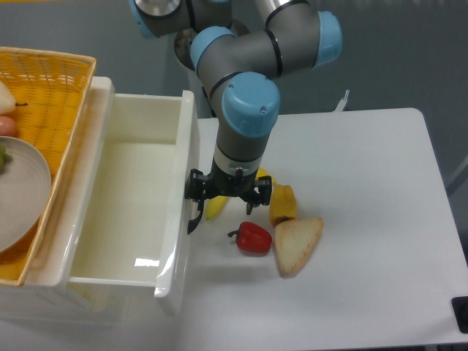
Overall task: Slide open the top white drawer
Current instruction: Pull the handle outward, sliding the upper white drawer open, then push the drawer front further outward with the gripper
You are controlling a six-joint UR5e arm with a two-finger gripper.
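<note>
The top white drawer (121,194) is pulled far out of the cabinet toward the right, and its glossy inside is bare. Its front panel (184,212) carries a curved black handle (194,220). My gripper (223,202) points down just right of that panel. Its fingers look spread apart, and the left finger (194,191) sits at the handle, hooked against it. Nothing lies between the fingers.
Beneath the gripper lies a banana (215,208), partly hidden, and to the right lie a red pepper (254,238), a yellow pepper (283,204) and a bread slice (296,242). A yellow wicker basket (51,88) with a grey plate (20,191) sits on the cabinet at left.
</note>
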